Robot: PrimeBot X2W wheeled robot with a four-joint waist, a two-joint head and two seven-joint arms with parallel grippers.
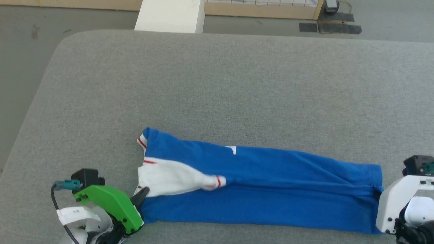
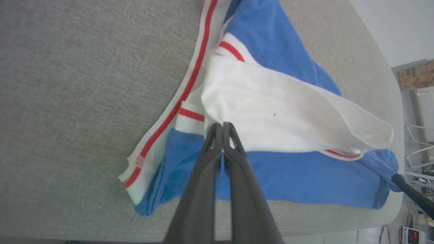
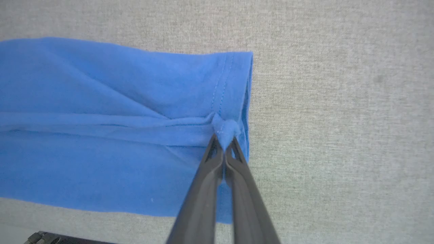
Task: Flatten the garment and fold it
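Two grips pin the garment [image 1: 264, 189], stretched left-to-right across the lower frame on the table [image 1: 217, 84]; left end effector [image 2: 222, 126] clamped at its sleeve end, right end effector [image 3: 223, 144] on the hem.

The left gripper [image 2: 222, 126] is pinching the garment [image 2: 291, 176] at its white sleeve, above the grey table.
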